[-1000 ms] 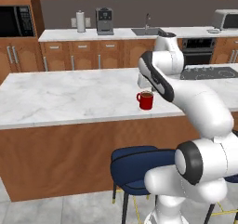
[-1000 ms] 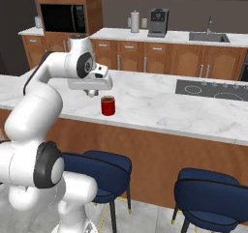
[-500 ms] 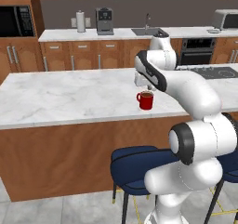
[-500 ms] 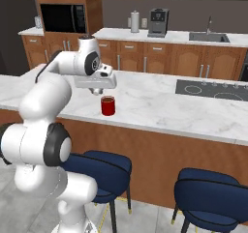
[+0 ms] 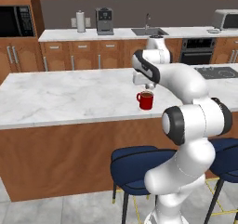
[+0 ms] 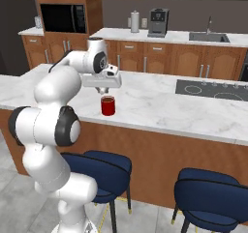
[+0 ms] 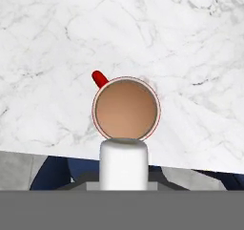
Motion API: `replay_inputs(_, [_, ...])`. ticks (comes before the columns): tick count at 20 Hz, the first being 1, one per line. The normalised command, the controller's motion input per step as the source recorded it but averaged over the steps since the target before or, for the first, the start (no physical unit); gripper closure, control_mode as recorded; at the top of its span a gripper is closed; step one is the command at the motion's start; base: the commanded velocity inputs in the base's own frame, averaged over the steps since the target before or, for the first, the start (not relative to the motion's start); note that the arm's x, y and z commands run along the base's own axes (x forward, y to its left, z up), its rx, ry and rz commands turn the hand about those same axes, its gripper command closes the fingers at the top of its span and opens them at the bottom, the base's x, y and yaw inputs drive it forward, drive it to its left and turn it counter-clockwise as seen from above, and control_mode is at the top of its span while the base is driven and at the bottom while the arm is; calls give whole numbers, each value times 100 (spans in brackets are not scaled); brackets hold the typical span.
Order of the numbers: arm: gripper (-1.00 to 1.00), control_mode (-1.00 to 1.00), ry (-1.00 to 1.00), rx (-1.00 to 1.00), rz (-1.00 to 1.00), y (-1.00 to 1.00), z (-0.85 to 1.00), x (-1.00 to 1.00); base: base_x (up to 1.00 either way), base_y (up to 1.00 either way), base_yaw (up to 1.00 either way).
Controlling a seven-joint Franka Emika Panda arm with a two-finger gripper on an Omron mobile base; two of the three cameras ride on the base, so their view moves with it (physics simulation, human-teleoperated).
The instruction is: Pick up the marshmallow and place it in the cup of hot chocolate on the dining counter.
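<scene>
- The gripper [image 6: 105,90] is held just above the cup of hot chocolate [image 6: 108,106], pointing straight down, as seen in the right base view.
- In the left base view the gripper [image 5: 149,86] is likewise seen hanging over the red cup [image 5: 145,100], close to its rim but apart from it.
- The marshmallow [image 7: 124,163] is seen in the hand view as a white stubby cylinder at 6 o'clock, standing up from between the fingers; it appears to be clamped there, though the finger tips themselves are mostly hidden behind it.
- The jaws appear closed to the width of the marshmallow.
- The cup [image 7: 126,109] lies directly beyond the marshmallow in the hand view, its brown liquid seen from above and its handle pointing to about 11 o'clock.
- The lower rim of the cup is overlapped by the top of the marshmallow in that view.
- The cup is stood on the dining counter [image 5: 65,95], near the edge closest to the robot, above the brown wood panelling.
- Two blue stools [image 6: 99,168] are placed below the counter's edge on the robot's side.
- A dark cooktop [image 6: 212,89] is set into the marble at about 3 o'clock from the cup in the right base view.
</scene>
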Motion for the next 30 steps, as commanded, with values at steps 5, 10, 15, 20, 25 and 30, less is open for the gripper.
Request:
replay_inputs(5, [100,-100,5,0,0,0,-15,31,0,0,0])
replay_inputs(10, [100,-100,6,0,0,0,-13,28,0,0,0])
replay_inputs(15, [100,-100,1,0,0,0,-16,8,0,0,0])
replay_inputs(20, [100,-100,0,0,0,0,-29,0,0,0,0])
replay_inputs(25, [100,-100,0,0,0,0,-23,0,0,0,0])
replay_inputs(30, [100,-100,0,0,0,0,-15,0,0,0,0])
